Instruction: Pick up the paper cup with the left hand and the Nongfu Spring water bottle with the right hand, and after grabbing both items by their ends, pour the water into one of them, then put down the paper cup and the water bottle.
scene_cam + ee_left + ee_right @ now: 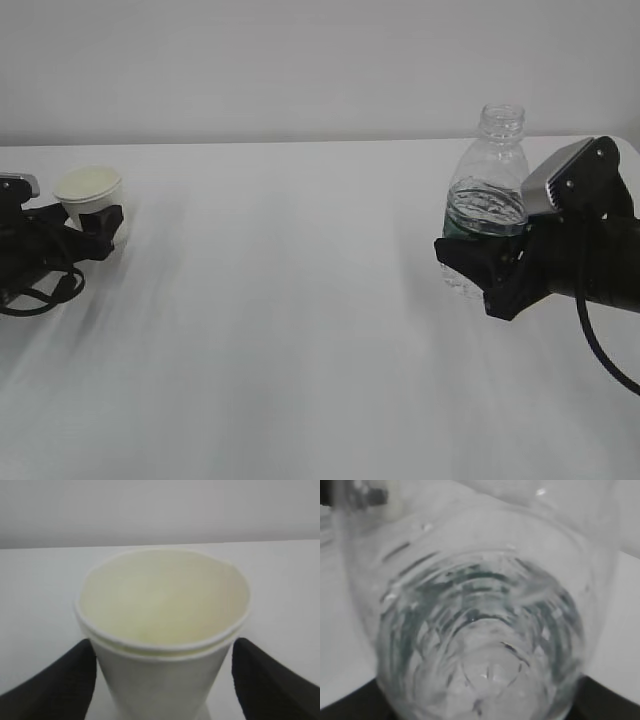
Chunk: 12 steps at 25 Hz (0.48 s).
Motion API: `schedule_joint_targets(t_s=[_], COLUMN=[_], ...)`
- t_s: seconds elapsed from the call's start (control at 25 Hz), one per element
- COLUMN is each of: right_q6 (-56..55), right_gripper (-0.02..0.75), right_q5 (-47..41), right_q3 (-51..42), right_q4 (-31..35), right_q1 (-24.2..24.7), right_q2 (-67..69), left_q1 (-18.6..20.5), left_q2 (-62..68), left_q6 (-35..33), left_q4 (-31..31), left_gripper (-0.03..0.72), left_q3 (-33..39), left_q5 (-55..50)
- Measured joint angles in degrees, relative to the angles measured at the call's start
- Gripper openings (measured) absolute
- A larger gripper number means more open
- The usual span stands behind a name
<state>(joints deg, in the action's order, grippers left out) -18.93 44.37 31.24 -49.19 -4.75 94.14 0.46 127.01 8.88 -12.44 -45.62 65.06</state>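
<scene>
with the paper cup standing upright at the table's left edge between the left hand's widely parted fingers, and the right hand gripping the upright nongfu spring water bottle low, closing the left fingers on the cup is advisable.

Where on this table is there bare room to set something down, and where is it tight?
The widest free patch is the bare white table between the paper cup at far left and the water bottle at right, running to the near edge. It is crowded around each end effector: left, right.
</scene>
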Motion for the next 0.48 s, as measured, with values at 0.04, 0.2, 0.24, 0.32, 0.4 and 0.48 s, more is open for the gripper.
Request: schedule_joint_targets(t_s=[0.04,0.2,0.24,0.32,0.4,0.48], right_q6=[0.0,-0.1,-0.1,-0.1,-0.2,-0.2], right_gripper=[0.423,0.423,0.423,0.423,0.423,0.423], right_q5=[0.0,0.0,0.0,0.0,0.0,0.0], right_q3=[0.0,0.0,0.0,0.0,0.0,0.0], right_q4=[0.0,0.0,0.0,0.0,0.0,0.0], right_q1=[0.0,0.0,0.0,0.0,0.0,0.0], right_q2=[0.0,0.0,0.0,0.0,0.0,0.0], left_q1=[0.0,0.0,0.0,0.0,0.0,0.0], left_q2=[0.1,1.8,2.0,2.4,2.4,2.6], left_q6=[0.0,0.1,0.1,0.1,0.1,0.1], left_q4=[0.0,0.0,0.0,0.0,0.0,0.0], left_gripper=[0.618,0.619,0.619,0.619,0.619,0.619], left_q3=[-0.5,-2.6,-3.0,-3.5,-4.2,-5.4], left_q5=[-0.3,-1.6,-1.8,-1.9,-2.3,-3.5])
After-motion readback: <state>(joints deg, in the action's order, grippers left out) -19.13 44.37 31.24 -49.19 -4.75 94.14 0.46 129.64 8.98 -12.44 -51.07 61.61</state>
